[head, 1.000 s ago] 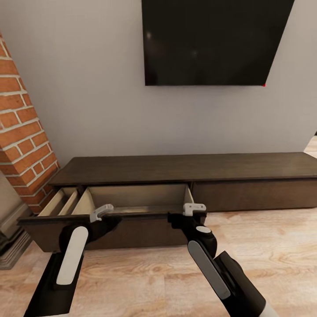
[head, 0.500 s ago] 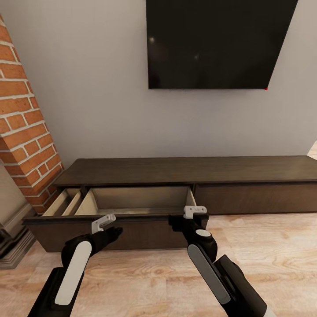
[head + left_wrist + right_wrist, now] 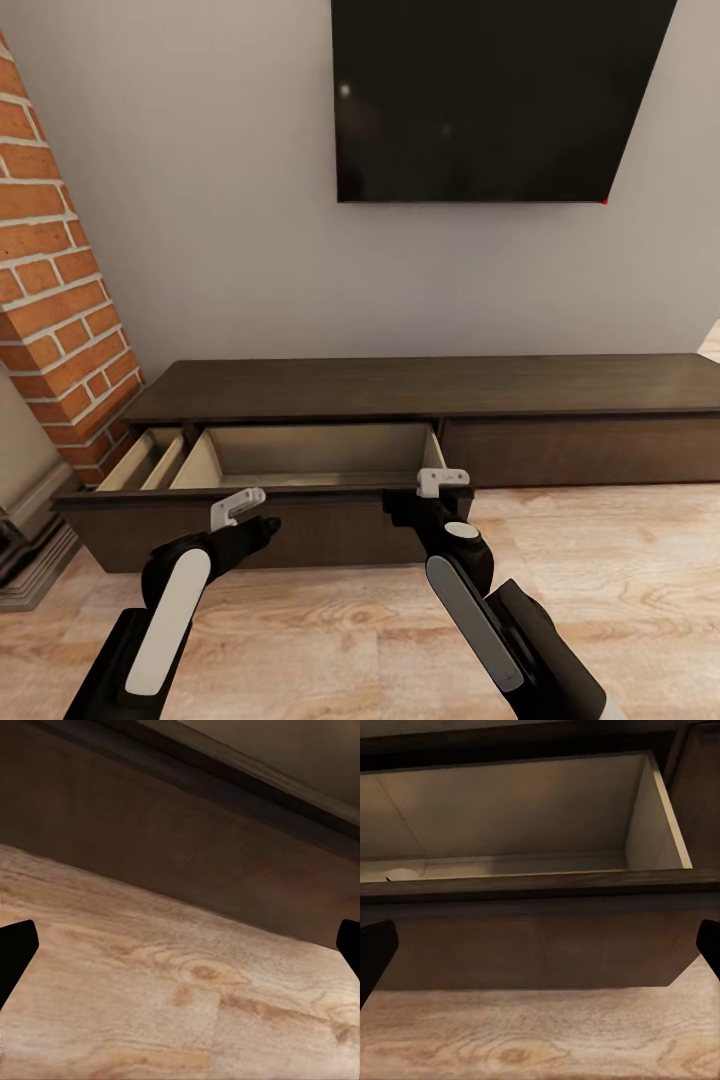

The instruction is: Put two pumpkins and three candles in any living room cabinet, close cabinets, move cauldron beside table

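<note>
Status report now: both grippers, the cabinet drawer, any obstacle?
Left gripper open, empty. Right gripper open, empty, at front of the long dark brown wooden cabinet's pulled-out drawer. Drawer contents unclear. No obstacle seen.

A living room in a home, shown as a simulator render.

A large black flat TV [image 3: 500,100] hangs on a plain pale grey wall [image 3: 230,200]. Beneath it, along the wall, stands a long, low, dark brown wooden cabinet [image 3: 440,385], with one drawer [image 3: 300,455] pulled open to show a pale wood interior. At the left edge rises a slanting red brick fireplace surround [image 3: 55,300] with pale mortar lines. The floor [image 3: 620,580] is light wood plank with visible grain, seen up close in both wrist views too.
</note>
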Available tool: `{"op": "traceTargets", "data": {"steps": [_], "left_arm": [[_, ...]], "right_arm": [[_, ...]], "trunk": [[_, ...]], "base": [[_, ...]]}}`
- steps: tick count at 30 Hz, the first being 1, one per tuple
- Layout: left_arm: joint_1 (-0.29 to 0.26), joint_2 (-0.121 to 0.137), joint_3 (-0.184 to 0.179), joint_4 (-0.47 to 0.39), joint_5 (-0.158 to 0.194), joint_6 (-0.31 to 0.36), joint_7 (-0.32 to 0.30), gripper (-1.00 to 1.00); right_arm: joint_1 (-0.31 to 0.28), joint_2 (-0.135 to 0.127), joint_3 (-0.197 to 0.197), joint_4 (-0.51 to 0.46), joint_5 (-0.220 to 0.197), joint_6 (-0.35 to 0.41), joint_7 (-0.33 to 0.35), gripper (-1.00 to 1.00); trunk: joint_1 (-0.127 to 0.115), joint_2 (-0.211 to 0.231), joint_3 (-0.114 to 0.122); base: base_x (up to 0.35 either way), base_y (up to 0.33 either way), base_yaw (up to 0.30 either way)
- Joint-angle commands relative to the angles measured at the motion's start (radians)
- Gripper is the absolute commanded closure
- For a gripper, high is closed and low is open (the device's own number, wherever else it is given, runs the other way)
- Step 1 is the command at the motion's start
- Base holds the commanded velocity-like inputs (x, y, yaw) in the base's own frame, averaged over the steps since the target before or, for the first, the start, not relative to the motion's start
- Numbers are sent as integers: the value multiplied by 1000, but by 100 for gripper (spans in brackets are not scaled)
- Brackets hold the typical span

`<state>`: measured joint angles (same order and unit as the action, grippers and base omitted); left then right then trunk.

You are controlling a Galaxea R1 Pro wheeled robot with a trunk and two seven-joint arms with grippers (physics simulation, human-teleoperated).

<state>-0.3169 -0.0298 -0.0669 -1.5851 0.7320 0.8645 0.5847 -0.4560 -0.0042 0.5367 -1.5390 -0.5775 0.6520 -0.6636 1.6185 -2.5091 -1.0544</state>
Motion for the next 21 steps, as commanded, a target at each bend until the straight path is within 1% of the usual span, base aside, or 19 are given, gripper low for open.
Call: {"op": "traceTargets", "data": {"steps": [1, 4, 6, 14, 20, 21], "left_arm": [[-1, 0, 0, -1, 10, 1, 10, -100], [-1, 1, -1, -1, 10, 1, 10, -100], [-1, 2, -1, 0, 10, 2, 10, -100], [-1, 2, -2, 1, 10, 2, 10, -100], [-1, 2, -2, 1, 10, 2, 10, -100], [-1, 9, -2, 6, 10, 2, 10, -100]], "right_arm": [[-1, 0, 2, -1, -8, 2, -10, -100], [-1, 0, 2, -1, -9, 2, -10, -100], [-1, 0, 2, -1, -9, 2, -10, -100], [-1, 4, 3, -1, -8, 2, -9, -100], [-1, 2, 2, -1, -8, 2, -9, -100], [-1, 1, 2, -1, -8, 2, -10, -100]], "trunk": [[0, 0, -1], [0, 0, -1], [0, 0, -1], [0, 0, -1], [0, 0, -1], [0, 0, -1]], "base": [[0, 0, 0], [-63, 0, 0], [-205, 0, 0], [-310, 0, 0], [-326, 0, 0], [-203, 0, 0]]}}
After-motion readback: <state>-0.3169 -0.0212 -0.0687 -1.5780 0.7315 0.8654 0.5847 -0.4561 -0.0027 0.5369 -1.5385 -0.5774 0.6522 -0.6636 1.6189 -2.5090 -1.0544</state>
